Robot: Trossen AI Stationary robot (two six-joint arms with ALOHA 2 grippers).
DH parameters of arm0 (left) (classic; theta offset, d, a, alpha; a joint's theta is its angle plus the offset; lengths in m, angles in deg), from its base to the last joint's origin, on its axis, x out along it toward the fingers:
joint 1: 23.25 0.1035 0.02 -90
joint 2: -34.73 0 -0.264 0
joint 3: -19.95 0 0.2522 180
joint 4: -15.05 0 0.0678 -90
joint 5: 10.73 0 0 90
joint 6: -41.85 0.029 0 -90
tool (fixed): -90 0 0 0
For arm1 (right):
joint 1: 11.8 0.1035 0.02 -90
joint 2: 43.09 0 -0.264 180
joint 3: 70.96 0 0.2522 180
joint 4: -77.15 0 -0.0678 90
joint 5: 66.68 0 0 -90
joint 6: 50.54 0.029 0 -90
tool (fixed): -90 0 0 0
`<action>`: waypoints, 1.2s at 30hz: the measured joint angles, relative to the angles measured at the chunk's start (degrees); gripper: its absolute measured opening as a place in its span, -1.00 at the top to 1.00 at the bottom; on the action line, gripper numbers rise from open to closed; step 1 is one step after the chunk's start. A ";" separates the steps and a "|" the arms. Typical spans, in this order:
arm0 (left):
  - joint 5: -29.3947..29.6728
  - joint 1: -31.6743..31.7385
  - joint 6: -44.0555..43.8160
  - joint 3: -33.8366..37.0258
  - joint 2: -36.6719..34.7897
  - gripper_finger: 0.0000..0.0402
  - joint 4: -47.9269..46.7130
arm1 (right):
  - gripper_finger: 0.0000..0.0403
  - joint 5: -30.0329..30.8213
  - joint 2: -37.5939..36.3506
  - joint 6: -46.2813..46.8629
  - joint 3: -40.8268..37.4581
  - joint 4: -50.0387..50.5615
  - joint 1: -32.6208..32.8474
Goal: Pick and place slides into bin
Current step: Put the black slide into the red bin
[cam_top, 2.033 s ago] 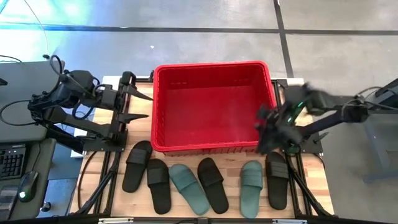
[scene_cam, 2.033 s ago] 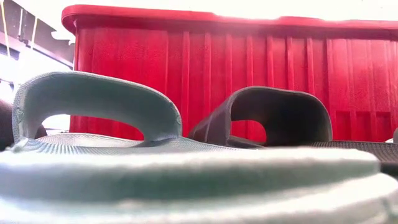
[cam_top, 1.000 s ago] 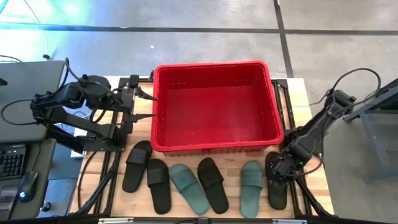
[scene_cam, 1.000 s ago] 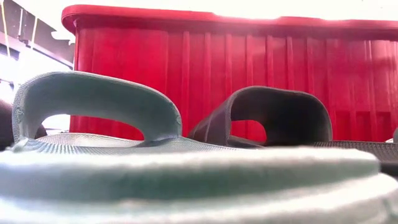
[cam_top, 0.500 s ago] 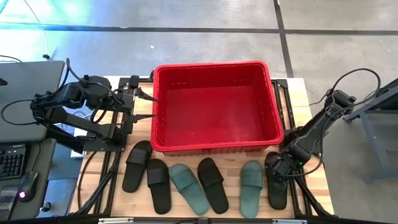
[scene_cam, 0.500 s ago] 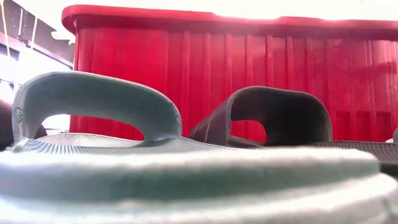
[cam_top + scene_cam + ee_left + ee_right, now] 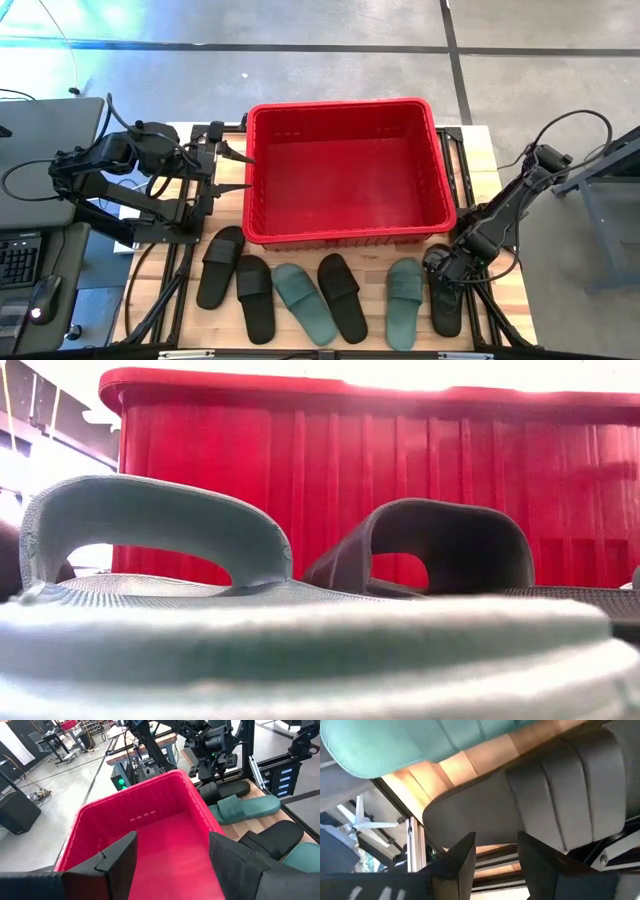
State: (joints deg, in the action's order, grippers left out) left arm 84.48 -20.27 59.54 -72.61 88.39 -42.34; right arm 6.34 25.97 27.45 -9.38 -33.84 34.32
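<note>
The right gripper (image 7: 443, 266) is low over the black slide (image 7: 446, 290) nearest the worktop's right edge, in the row of 6 slides along the front edge. In the right wrist view its fingers (image 7: 461, 855) stand a little apart with the strap end of that slide (image 7: 555, 805) just beyond them, nothing pinched yet.

These slides look like light, soft foam — the sole should flex and the strap give under pressure, and the ribbed strap likely offers decent friction. The arched strap, standing clear of the footbed, is probably the best place to take hold: 1 finger under, 1 over. A pinch on the sole edge could slip or fold.

4 slides are black, 2 muted teal (image 7: 404, 290) (image 7: 304, 302), all lying flat with wide straps, toes pointing at the bin (image 7: 345, 232). That bright red ribbed crate sits at the worktop's middle and back, with no slide in it.

The left gripper (image 7: 172, 855) waits by the bin's left wall — fingers spread wide.
</note>
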 joint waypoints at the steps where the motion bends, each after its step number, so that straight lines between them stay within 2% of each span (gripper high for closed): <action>1: 0.00 0.00 0.00 0.00 0.12 -0.13 0.01 | 0.33 -0.18 0.00 -0.02 0.00 0.19 0.00; 13: -0.02 0.00 0.00 -0.02 2.13 -0.13 -0.83 | 0.34 2.55 0.65 1.45 0.02 4.46 1.12; 22: -0.02 0.00 -0.02 -0.02 4.05 -0.13 -1.73 | 0.34 2.21 9.76 -1.08 0.27 2.63 3.45; 31: -0.02 0.00 -0.02 -0.02 4.70 -0.13 -1.46 | 0.34 2.85 16.59 0.00 1.59 7.42 3.39; 36: -0.02 0.00 -0.02 -0.02 4.62 -0.13 -1.44 | 0.34 7.77 16.90 0.04 6.30 16.15 3.41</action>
State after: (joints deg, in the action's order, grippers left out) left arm 84.46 -20.27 59.52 -72.64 93.01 -43.77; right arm 14.12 42.87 27.50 -3.08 -17.69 37.73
